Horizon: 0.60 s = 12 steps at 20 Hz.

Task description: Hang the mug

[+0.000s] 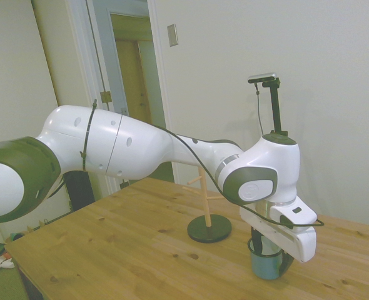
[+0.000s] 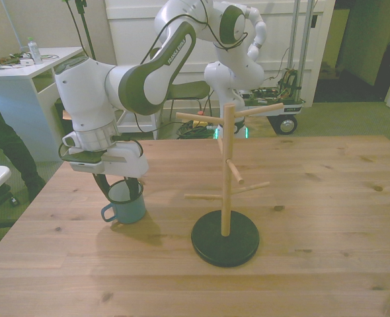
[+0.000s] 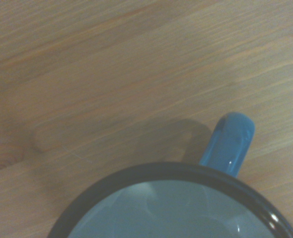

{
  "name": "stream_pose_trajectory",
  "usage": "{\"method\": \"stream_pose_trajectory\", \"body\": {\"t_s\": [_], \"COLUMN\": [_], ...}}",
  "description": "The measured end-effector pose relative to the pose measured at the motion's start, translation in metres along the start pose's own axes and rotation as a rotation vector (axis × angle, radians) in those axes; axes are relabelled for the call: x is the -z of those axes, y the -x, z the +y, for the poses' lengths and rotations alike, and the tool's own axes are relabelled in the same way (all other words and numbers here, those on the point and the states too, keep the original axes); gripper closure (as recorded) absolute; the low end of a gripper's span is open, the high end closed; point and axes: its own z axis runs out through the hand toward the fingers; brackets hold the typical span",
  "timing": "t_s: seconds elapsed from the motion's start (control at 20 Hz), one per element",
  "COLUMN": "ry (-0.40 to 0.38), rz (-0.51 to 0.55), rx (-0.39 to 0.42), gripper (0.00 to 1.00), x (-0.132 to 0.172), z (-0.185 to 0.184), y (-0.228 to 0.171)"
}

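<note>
Side view first: the white arm [image 1: 141,150] comes in low over the wooden table [image 1: 109,250] and bends down at the wrist, so the gripper [image 1: 269,253] sits right on the mug [image 1: 264,264]. The mug is standing upright on the table, near the edge closest to this camera, and its teal body, dark rim and some of its pale inside show under the white hand. One dark finger goes down the outside of the mug wall and the other drops inside. Just behind it is the wooden peg stand [image 1: 206,200] on its round black base, close by but not touching the mug.

Front view: the mug [image 2: 125,207] is on the table toward the front view's left, with the peg stand [image 2: 227,173] well off to its right. Its loop handle [image 2: 108,212] sticks out to the front view's left. The gripper [image 2: 119,188] has its fingers straddling the mug's rim, one outside and one in the white interior, open around the wall of the mug, which is sitting flat on the wood. A person's dark trouser leg shows at the left edge.

Wrist view: super close, you just get the mug's dark rim [image 3: 176,173], its pale inside and the blue handle [image 3: 230,141] poking out over the wood grain.
</note>
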Motion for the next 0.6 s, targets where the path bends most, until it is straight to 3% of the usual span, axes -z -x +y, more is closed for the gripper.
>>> {"method": "stream_pose_trajectory", "body": {"t_s": [0.6], "ry": [-0.011], "rz": [-0.014], "rx": [-0.023], "gripper": [1.0], "x": [-0.004], "z": [0.018], "y": [0.013]}}
